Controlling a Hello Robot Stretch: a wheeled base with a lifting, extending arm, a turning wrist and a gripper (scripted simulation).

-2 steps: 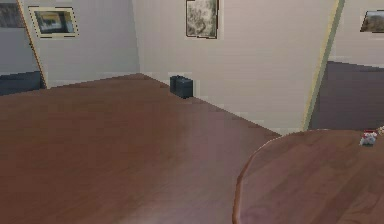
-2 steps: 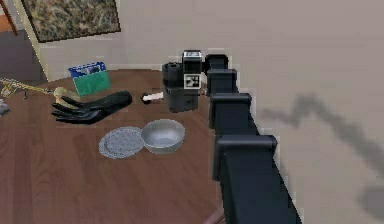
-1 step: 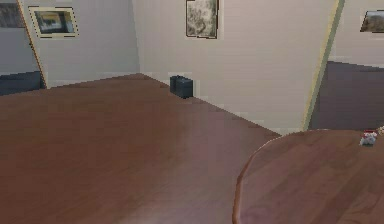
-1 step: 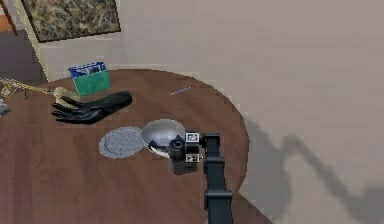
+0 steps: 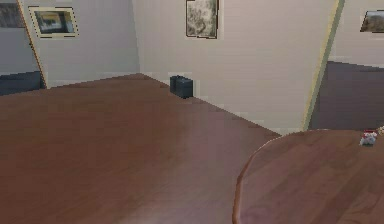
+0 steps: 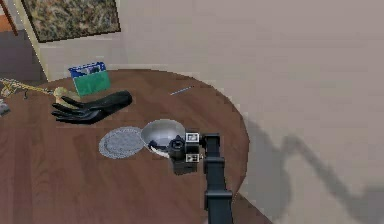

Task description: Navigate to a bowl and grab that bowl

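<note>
Round wooden desk (image 6: 60,175): grey bowl (image 6: 163,130), inside plain grey, beside a flat grey disc (image 6: 122,143). Robot's hand (image 6: 170,150) by bowl; cannot tell whether it holds anything.

1. A reddish-brown wooden floor (image 5: 100,140) meets pale cream walls (image 5: 260,70).
2. Framed pictures (image 5: 202,18) hang on them; a dark box (image 5: 181,86) sits at the wall's foot.
3. A round brown wooden desk (image 5: 320,185) stands near the wall.
</note>
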